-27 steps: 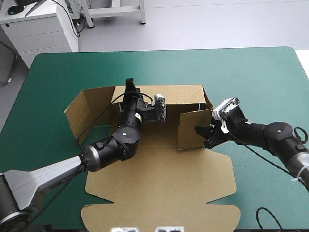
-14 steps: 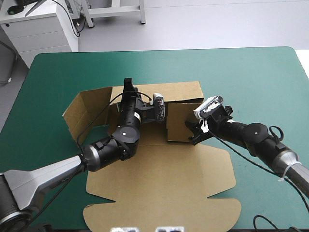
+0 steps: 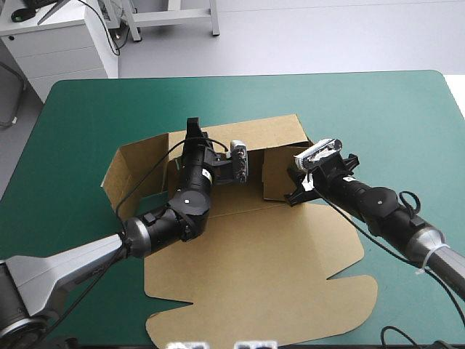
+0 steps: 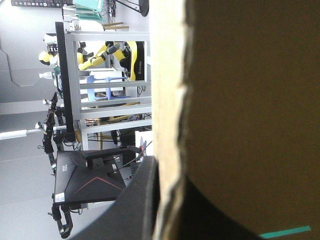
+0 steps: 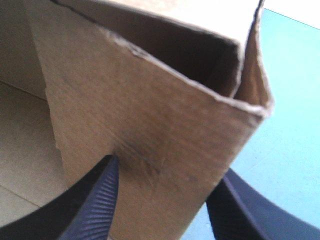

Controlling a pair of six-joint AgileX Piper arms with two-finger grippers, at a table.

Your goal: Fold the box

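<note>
High view first: the brown box [image 3: 247, 262] sits mid-bench [image 3: 378, 109], its lid [image 3: 261, 291] lying flat and spreading toward 6 o'clock. The back wall [image 3: 269, 132] is up at 12, and the left wall [image 3: 134, 163] leans out at 9. At 3 o'clock a side flap [image 3: 276, 174] stands turned inward.

The left claw [image 3: 195, 132] reaches in from 7 o'clock to the back wall. In the left wrist view its black fingers [image 4: 132, 210] are nearly closed, pinching the board's edge.

The right claw [image 3: 293, 187] comes from 4 o'clock at the side flap. In the right wrist view it is spread wide, straddling the flap's folded corner. One ribbed finger touches the board's face, the other sits just beside its edge over the teal-green cover [image 5: 295, 100].
</note>
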